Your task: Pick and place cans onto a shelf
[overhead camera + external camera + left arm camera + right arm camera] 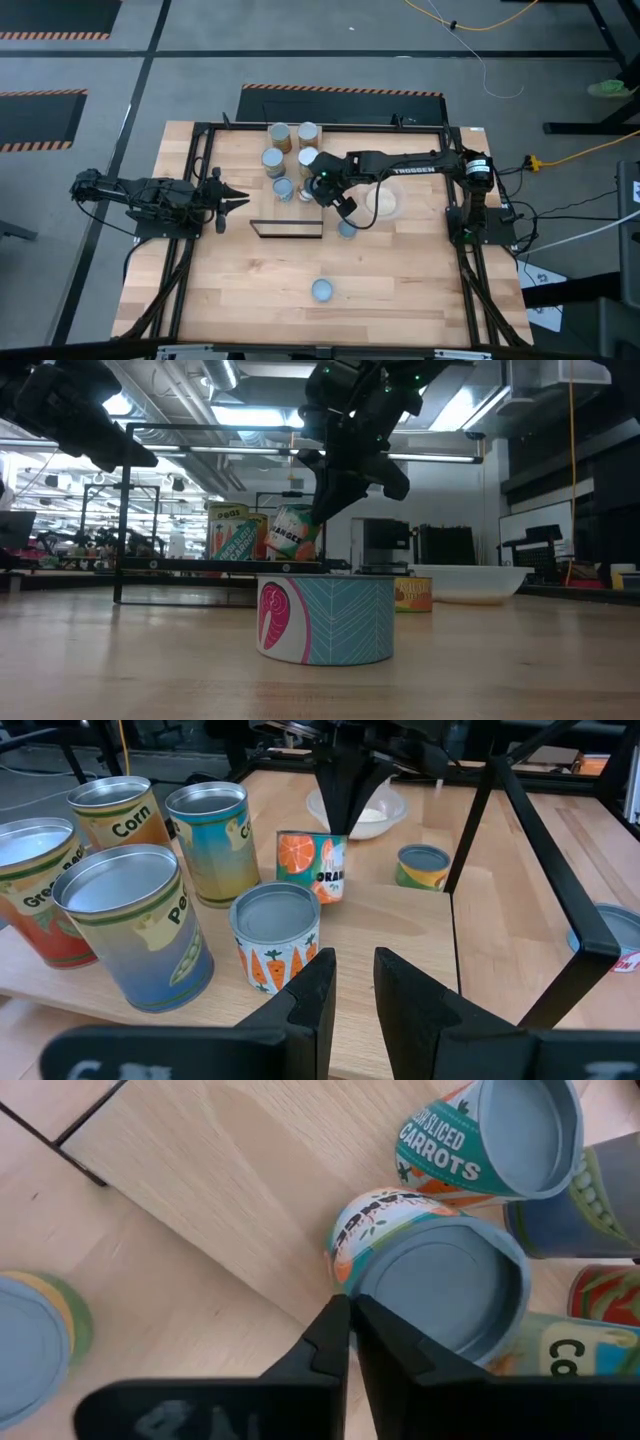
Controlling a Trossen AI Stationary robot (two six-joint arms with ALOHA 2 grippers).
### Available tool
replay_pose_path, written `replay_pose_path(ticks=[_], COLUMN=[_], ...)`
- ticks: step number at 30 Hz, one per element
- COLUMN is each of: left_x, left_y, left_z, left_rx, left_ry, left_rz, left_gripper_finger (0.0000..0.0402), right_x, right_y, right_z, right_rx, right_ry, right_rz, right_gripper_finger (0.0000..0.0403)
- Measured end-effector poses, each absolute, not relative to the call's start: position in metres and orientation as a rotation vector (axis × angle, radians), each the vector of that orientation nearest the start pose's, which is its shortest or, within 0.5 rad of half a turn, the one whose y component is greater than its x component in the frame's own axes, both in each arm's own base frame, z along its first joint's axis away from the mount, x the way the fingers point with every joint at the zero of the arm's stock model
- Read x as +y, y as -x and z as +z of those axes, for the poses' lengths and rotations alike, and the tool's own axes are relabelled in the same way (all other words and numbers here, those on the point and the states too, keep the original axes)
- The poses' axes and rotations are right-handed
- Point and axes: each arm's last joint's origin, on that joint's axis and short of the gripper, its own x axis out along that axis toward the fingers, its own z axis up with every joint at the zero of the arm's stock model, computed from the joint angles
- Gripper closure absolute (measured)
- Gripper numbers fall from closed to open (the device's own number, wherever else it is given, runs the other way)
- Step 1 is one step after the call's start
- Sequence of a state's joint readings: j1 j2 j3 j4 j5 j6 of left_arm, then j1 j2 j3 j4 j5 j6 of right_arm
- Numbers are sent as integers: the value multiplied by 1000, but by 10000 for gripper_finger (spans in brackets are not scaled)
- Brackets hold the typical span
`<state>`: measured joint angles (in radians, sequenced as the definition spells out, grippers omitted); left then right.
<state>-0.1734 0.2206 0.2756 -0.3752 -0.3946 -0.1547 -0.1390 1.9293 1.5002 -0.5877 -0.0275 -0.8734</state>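
The orange can (312,865) is tilted over the shelf (400,920) with the right pincer (350,1305) at its rim, gripping or not we cannot tell; we judge it stiff, slick and weighty, best clasped across its sides, while the left pincer (350,970) waits open beside the other cans (130,920).

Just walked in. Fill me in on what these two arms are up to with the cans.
The right gripper sits right above the orange-labelled can over the shelf, fingers nearly together on the can's rim; whether it still grips is unclear. Five other cans, among them the carrot can, already stand on the shelf. A salmon can and a small yellow-green can remain on the table. The left gripper waits at the left, holding nothing.
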Motion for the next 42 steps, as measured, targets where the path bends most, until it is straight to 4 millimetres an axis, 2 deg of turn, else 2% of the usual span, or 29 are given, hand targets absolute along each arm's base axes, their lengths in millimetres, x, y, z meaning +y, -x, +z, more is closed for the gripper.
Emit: replay_pose_path(ticks=[9,20,28,37,42], left_x=[-5,-5,-5,-5,-5], left_y=[-94,-94,-94,-94,-96], left_z=[205,205,205,206,214], left_rx=[290,290,290,282,197], left_ry=[63,63,63,66,91], left_rz=[242,242,242,244,241], left_gripper_finger=[337,337,337,337,337], right_x=[-56,-56,-44,-39,-36], right_y=[-408,-412,-411,-395,-384], right_z=[221,225,255,303,308], right_rx=[981,945,1008,1172,1279], right_ry=[711,726,718,472,360], right_rz=[343,320,372,300,265], right_gripper_finger=[339,337,337,337,337])
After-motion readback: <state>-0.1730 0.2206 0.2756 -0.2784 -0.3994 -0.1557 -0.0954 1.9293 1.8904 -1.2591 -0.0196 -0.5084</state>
